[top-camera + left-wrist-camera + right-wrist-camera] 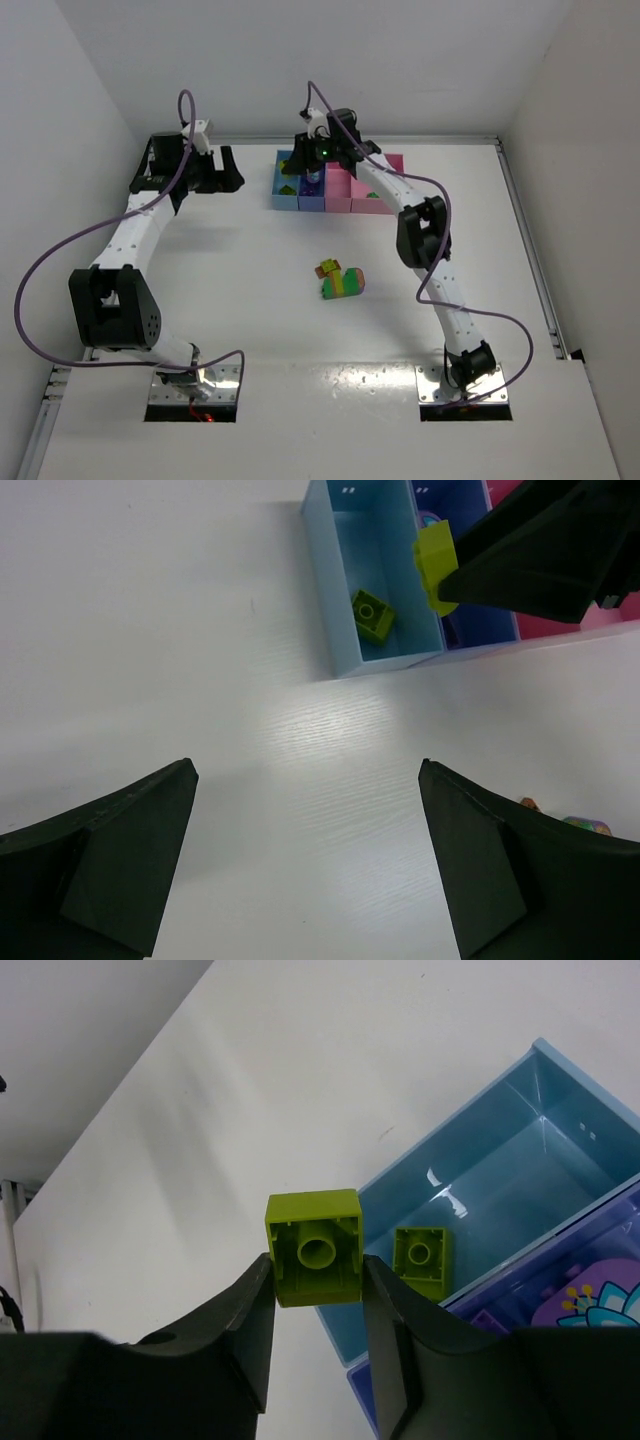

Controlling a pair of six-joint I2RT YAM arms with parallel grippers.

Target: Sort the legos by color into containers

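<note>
My right gripper (318,1272) is shut on a lime-green brick (316,1247) and holds it in the air over the left end of the bin row (286,192); the brick also shows in the left wrist view (436,568). The light blue bin (520,1175) holds one more green brick (421,1254), also seen in the left wrist view (372,613). The blue-purple bin (400,1405) holds purple pieces (590,1305). A striped multicoloured clump (341,281) lies mid-table. My left gripper (305,770) is open and empty over bare table, left of the bins.
Two pink bins (372,192) join the row on the right. The right arm (425,235) stretches from its base to the bins, passing right of the clump. White walls close in the table at left, back and right.
</note>
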